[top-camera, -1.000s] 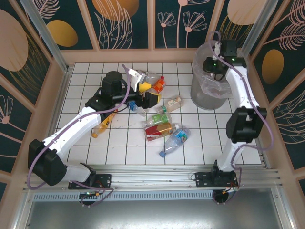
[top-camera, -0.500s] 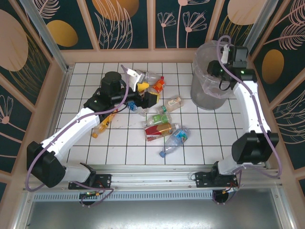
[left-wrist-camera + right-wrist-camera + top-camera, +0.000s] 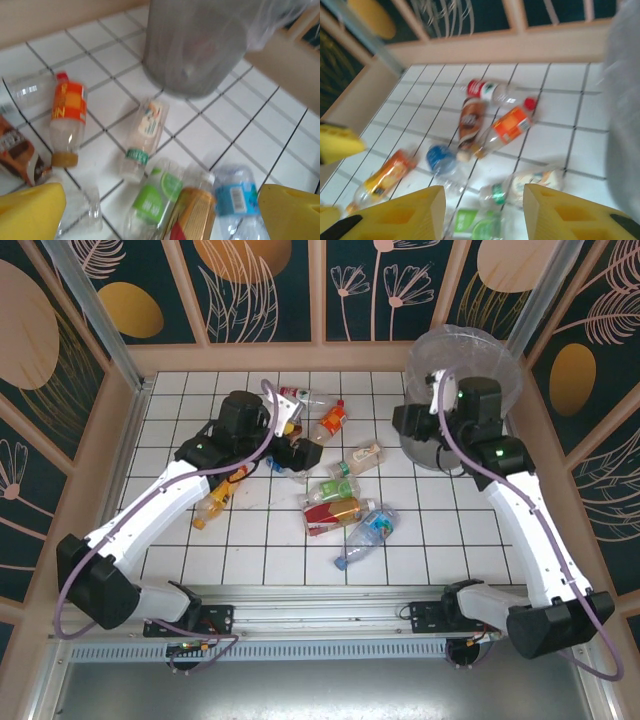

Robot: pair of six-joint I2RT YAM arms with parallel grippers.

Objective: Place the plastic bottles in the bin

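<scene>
1. L end effector point(image 3: 160, 215): yellow fingers spread wide, nothing btwn them, so open and empty. From above, L end effector point(image 3: 293, 450) hangs over the far-left part of the bottle pile.
2. R end effector point(image 3: 480, 210): fingers apart w/ a clear gap, no bottle in it, so open and empty. From above, R end effector point(image 3: 408, 422) sits just beside the bin, on the pile side.
3. plastic bottles point(image 3: 340, 490): all lying flat on the white tiled counter point(image 3: 180, 390), loose cluster mid-counter btwn the two arms.
4. L wrist cam: orange-label bottle point(image 3: 67, 117), beige-label bottle point(image 3: 145, 137) w/ green cap. Nearer, green-label bottle point(image 3: 152, 200), red/gold-label bottle point(image 3: 187, 215) and blue-label bottle point(image 3: 235, 197) are packed side by side.
5. R wrist cam: red-label bottle point(image 3: 487, 90) farthest back, brown-label bottle point(image 3: 468, 122) next to the orange one. A second orange bottle point(image 3: 385, 177) lies apart, over by the L arm.
6. bin point(image 3: 500, 345): upright in the far-right corner, clear bag over the rim, apart from the pile.
</scene>
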